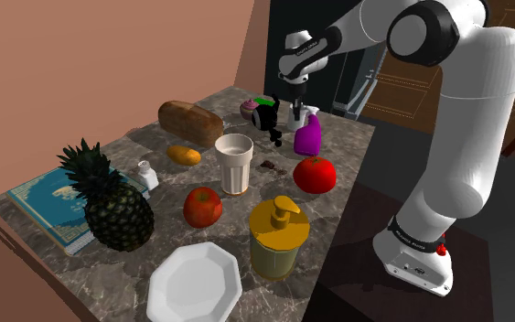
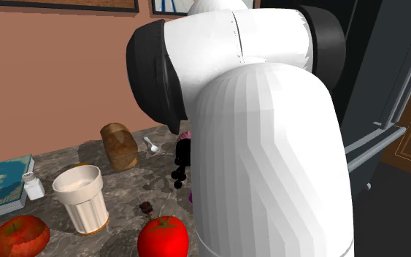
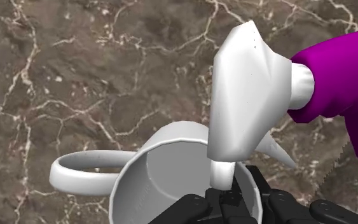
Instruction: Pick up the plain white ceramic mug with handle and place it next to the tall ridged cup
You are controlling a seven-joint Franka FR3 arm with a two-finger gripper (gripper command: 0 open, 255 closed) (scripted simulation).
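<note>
Mug location: white mug (image 3: 165,168) on marble counter (image 3: 75,63), just beside purple spray bottle (image 3: 343,89), under gripper (image 3: 233,202).
Gripper state: cannot tell.
Handling: rigid, smooth, breakable; probably light.
Hold point: rim wall, clear of handle (image 3: 82,172).

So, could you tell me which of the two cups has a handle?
The low white mug beside the purple spray bottle: a ring handle juts from its side. The tall ridged cup has none.
</note>
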